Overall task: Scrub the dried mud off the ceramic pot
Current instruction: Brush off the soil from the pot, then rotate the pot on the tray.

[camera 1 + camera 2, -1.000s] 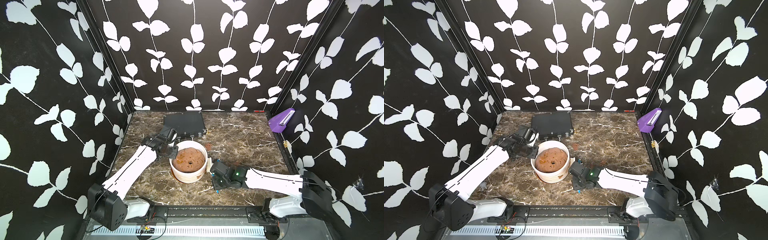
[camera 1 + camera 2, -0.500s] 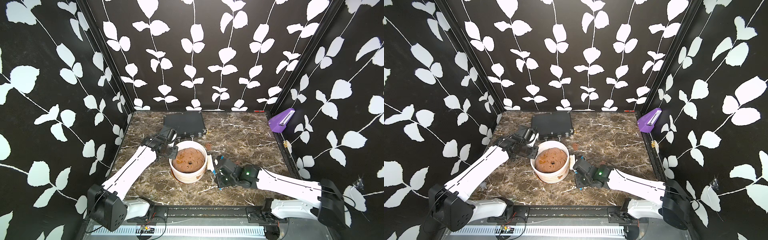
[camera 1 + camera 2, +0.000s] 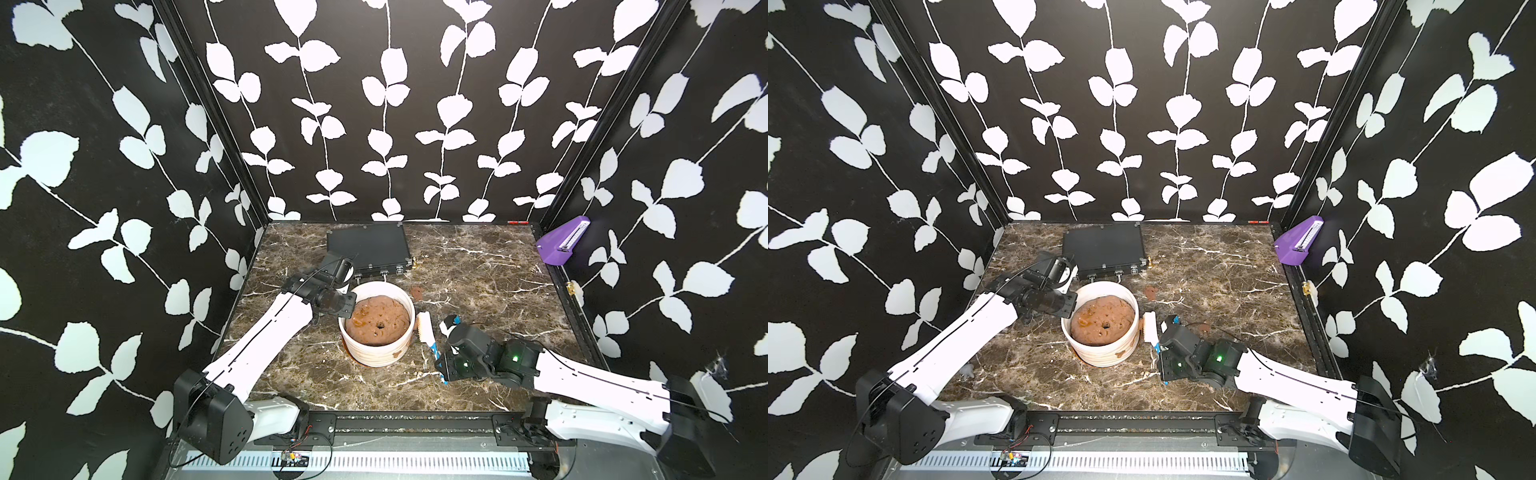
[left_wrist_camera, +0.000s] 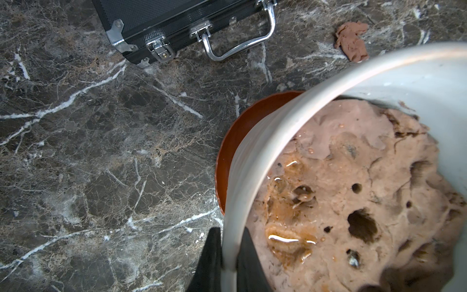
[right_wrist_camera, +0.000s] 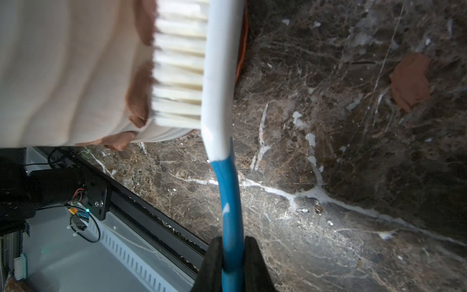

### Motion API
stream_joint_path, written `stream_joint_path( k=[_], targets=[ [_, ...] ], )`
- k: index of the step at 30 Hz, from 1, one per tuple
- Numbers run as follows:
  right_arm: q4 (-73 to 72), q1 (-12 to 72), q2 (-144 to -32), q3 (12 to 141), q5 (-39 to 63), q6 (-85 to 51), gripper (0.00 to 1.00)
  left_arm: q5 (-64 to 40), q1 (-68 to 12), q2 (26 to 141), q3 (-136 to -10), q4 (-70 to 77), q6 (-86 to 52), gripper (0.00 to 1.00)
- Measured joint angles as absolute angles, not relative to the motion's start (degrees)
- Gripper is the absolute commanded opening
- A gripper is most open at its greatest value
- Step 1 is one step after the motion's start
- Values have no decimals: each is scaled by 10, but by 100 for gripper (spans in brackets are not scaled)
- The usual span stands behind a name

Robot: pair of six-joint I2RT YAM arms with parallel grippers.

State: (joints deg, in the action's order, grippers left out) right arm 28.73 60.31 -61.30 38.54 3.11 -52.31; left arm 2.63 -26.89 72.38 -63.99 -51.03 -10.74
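Observation:
The white ribbed ceramic pot (image 3: pixel 374 353) (image 3: pixel 1105 354) stands on its orange-brown saucer (image 4: pixel 227 151) mid-table. My left gripper (image 4: pixel 229 252) (image 3: pixel 347 307) is shut on the pot's rim (image 4: pixel 278 126), one finger inside and one outside. My right gripper (image 5: pixel 232 250) (image 3: pixel 438 357) (image 3: pixel 1159 351) is shut on the blue handle of a white brush (image 5: pixel 217 75) (image 3: pixel 424 328) (image 3: pixel 1149 328). Its bristles (image 5: pixel 179 63) press against the pot's wall (image 5: pixel 63 75) over reddish-brown smears of dried mud (image 5: pixel 139 93). Another mud blotch (image 3: pixel 397 354) (image 3: pixel 1121 354) shows low on the front wall.
A lumpy brown mound (image 3: pixel 378 320) (image 4: pixel 353 189) with a hole fills the pot. A black case (image 3: pixel 365 249) (image 4: pixel 164 17) lies just behind it. Brown scraps (image 3: pixel 415 293) (image 4: pixel 351 43) (image 5: pixel 409 81) lie on the marble. A purple holder (image 3: pixel 563 245) hangs on the right wall.
The right arm's rear links have swung out to the right and lower, while the brush head stays beside the pot with only a small shift. The left arm holds still.

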Motion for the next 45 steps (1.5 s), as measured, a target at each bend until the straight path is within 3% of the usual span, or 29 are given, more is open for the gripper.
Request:
stream_joint_path(
  k=[7,12,26,32,33,36,38,40,45],
  targets=[
    [250,590,-723,383,48,-526,0,27,-269,723,-639,-509,-108,0],
    [236,604,-730,412,62,-522,0,27,-269,722,-638,-508,-108,0],
    [256,616,-552,394,46,-538,0,29,-269,721,-637,-506,-110,0],
    [372,597,-519,394,-22,-540,0,28,-269,721,-635,-504,-111,0],
    [393,594,-518,394,-32,-541,0,28,-269,721,-635,-504,-112,1],
    [436,593,-543,394,-46,-546,0,27,-269,718,-631,-499,-114,34],
    [434,607,-571,392,-42,-551,0,24,-269,717,-628,-498,-124,45],
    [419,627,-599,392,-36,-555,0,24,-269,718,-627,-496,-128,50],
    [374,658,-656,396,-18,-565,0,23,-264,740,-645,-491,-126,48]
  ],
)
